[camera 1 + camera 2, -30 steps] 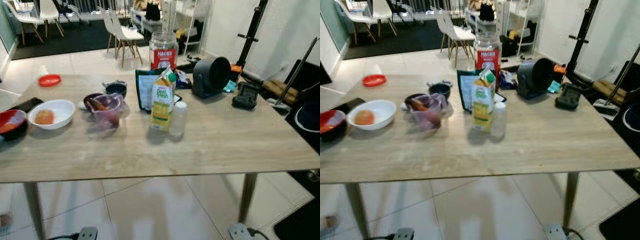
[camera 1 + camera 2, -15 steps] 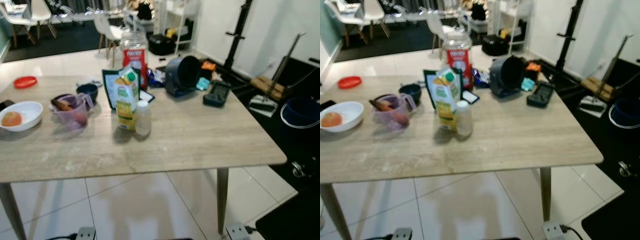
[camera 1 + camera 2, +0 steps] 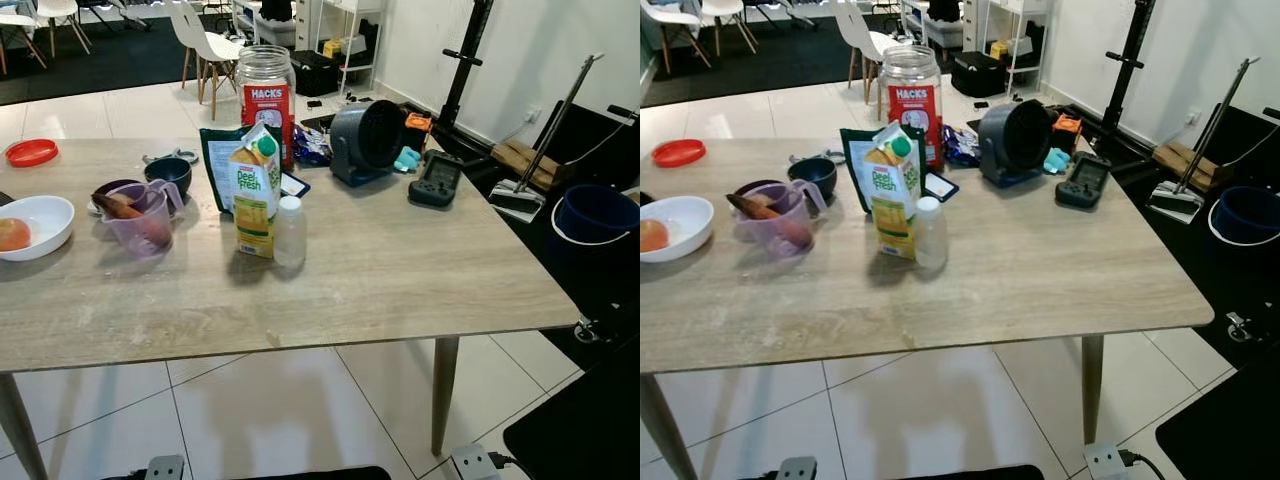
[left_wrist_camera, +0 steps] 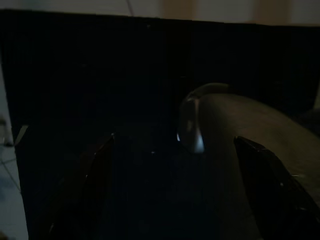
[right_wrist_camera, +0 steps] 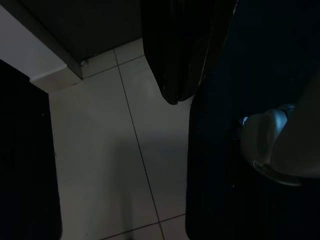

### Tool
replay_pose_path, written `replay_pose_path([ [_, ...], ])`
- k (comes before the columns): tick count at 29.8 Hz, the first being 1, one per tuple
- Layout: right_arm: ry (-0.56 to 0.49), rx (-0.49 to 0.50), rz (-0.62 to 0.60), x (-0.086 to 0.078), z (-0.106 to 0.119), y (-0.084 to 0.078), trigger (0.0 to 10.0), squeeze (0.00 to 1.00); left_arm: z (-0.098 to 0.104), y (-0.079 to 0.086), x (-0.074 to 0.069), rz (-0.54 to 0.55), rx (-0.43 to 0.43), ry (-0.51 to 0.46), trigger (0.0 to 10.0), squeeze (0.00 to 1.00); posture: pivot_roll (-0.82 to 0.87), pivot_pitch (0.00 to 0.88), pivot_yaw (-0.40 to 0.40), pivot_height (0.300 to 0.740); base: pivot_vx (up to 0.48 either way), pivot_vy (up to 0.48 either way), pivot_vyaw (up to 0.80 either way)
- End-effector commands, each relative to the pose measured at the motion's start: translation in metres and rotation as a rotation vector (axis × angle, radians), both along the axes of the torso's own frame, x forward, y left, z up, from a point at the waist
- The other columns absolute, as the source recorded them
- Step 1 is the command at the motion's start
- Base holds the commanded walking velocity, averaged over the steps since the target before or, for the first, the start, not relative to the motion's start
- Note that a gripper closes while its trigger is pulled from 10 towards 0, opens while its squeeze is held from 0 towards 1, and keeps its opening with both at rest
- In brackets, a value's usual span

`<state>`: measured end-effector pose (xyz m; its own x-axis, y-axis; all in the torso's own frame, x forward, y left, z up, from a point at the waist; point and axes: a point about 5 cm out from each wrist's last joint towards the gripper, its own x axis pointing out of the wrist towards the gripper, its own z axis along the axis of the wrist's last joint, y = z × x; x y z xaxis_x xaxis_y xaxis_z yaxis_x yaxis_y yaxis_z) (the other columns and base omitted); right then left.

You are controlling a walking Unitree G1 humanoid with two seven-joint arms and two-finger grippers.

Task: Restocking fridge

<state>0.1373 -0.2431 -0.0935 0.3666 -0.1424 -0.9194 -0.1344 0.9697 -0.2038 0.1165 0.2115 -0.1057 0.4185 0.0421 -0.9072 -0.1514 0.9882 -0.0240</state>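
On the wooden table (image 3: 400, 290) a green and yellow juice carton (image 3: 255, 190) stands upright with a small clear bottle (image 3: 289, 232) touching its right side. Behind them lean a dark pouch (image 3: 220, 160) and a tall Hacks jar (image 3: 265, 92). To the left sit a purple measuring cup (image 3: 140, 215) holding food, a small dark bowl (image 3: 168, 173) and a white bowl (image 3: 40, 215) with an orange fruit. Both arms are moving in the dark: the left gripper (image 4: 180, 195), and the right gripper (image 5: 200, 95) above floor tiles.
A black round fan (image 3: 365, 140) and a black handheld device (image 3: 435, 180) lie at the table's far right. A red lid (image 3: 31, 152) sits far left. A blue bucket (image 3: 595, 215) and a black stand (image 3: 460, 60) are right of the table. White chairs stand behind.
The camera has swung to the right and steadied, so the table's right end and the bucket now show. The things on the table have not moved.
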Motion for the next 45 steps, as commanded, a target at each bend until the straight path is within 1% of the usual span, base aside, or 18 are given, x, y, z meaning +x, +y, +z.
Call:
replay_pose_path([
  [1,-0.010,0.000,-0.020,0.001,0.001,-0.001,10.0,0.00,-0.003,0.000,-0.010,0.108,0.042,0.037,10.0,0.00,-0.01,0.000,-0.013,0.740,0.000,0.000,0.00],
  [2,-0.010,0.000,-0.020,0.001,0.001,-0.001,10.0,0.00,-0.003,0.000,-0.010,0.108,0.042,0.037,10.0,0.00,-0.01,0.000,-0.013,0.740,0.000,0.000,0.00],
  [4,-0.014,-0.001,-0.029,0.003,0.001,-0.001,10.0,0.00,-0.004,0.003,-0.013,0.198,0.105,0.054,10.0,0.00,-0.01,0.000,-0.012,0.740,0.000,0.000,0.00],
  [8,-0.021,0.000,-0.033,0.006,0.002,0.002,10.0,0.00,-0.003,0.008,-0.017,0.326,0.218,0.059,10.0,0.00,0.00,0.000,-0.013,0.740,0.000,0.000,0.00],
  [10,-0.024,0.001,-0.035,0.008,0.002,0.003,10.0,0.00,-0.002,0.009,-0.019,0.402,0.267,0.062,10.0,0.00,0.00,0.000,-0.013,0.740,0.000,0.000,0.00],
  [12,-0.027,0.001,-0.036,0.009,0.002,0.004,10.0,0.00,-0.002,0.010,-0.020,0.448,0.304,0.067,10.0,0.00,0.00,0.000,-0.013,0.740,0.000,0.000,0.00],
  [13,-0.032,0.002,-0.037,0.011,0.003,0.004,10.0,0.00,-0.001,0.010,-0.022,0.494,0.349,0.073,10.0,0.00,0.00,0.000,-0.013,0.740,0.000,0.000,0.00],
  [15,-0.034,0.003,-0.037,0.012,0.003,0.004,10.0,0.00,-0.001,0.010,-0.023,0.514,0.366,0.077,10.0,0.00,0.00,0.000,-0.013,0.740,0.000,0.000,0.00],
  [21,-0.041,0.004,-0.040,0.015,0.005,0.004,10.0,0.00,0.001,0.011,-0.021,0.513,0.385,0.048,10.0,0.00,0.00,0.000,-0.013,0.740,0.000,0.000,0.00],
  [33,-0.047,0.003,-0.028,0.022,0.007,0.004,10.0,0.00,0.001,0.010,-0.018,0.448,0.398,0.036,10.0,0.00,0.00,0.000,-0.013,0.740,0.000,0.000,0.00],
  [37,-0.044,-0.012,-0.004,0.023,0.009,-0.001,10.0,0.00,0.001,0.011,-0.019,0.424,0.408,0.032,10.0,0.00,-0.02,0.000,-0.027,0.740,0.000,0.000,0.00],
  [43,-0.035,-0.036,0.026,0.022,0.011,-0.011,10.0,0.00,0.003,0.019,-0.022,0.383,0.442,0.027,10.0,0.00,-0.03,0.000,-0.032,0.740,0.000,0.000,0.00],
  [44,-0.032,-0.039,0.026,0.020,0.011,-0.012,10.0,0.00,0.003,0.021,-0.023,0.380,0.447,0.027,10.0,0.00,-0.04,0.036,-0.033,0.740,0.000,0.000,0.00],
  [45,-0.028,-0.042,0.026,0.019,0.011,-0.014,10.0,0.00,0.003,0.022,-0.023,0.370,0.452,0.025,10.0,0.00,-0.04,0.036,-0.033,0.740,0.000,0.000,0.00],
])
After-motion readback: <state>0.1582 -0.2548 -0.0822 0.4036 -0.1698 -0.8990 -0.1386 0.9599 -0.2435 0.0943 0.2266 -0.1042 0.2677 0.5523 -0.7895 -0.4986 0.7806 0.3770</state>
